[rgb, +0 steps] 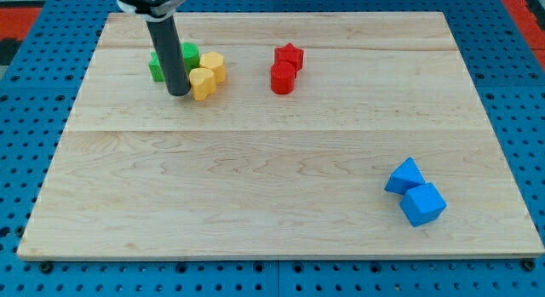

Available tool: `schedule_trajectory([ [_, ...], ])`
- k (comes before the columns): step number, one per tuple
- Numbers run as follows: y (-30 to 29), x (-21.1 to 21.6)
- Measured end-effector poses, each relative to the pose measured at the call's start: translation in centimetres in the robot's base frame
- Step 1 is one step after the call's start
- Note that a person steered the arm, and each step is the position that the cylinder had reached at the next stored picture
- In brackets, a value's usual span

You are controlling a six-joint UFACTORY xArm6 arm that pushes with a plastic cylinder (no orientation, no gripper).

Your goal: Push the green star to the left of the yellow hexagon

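Green star (pixel 187 54) is seen near the board's top left, mostly hidden behind the rod; its pointing direction and long axis cannot be told. A green cylinder also shows on the rod's right. Yellow hexagon (pixel 213 65) is just to that cylinder's right, touching or nearly so. A second yellow block (pixel 202 83) is pressed against the hexagon's lower left. My tip (pixel 179 94) is planted just left of that block, below the star. No claw is fitted; nothing is held. Red star (pixel 289 55) and red cylinder (pixel 282 77) are paired mid-top. Two blue blocks (pixel 415 192) are touching at lower right.
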State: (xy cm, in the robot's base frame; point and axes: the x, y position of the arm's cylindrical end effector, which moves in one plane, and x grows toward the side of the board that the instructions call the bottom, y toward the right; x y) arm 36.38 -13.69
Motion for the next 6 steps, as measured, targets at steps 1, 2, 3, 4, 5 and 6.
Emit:
schedule_trajectory([
  [1,-3.5,0.4],
  [2,-8.2,-0.1],
  [3,-7.9,-3.6],
  [4,-0.9,-3.8],
  [5,0.0,-6.3],
  [6,-1.4,-11.4],
])
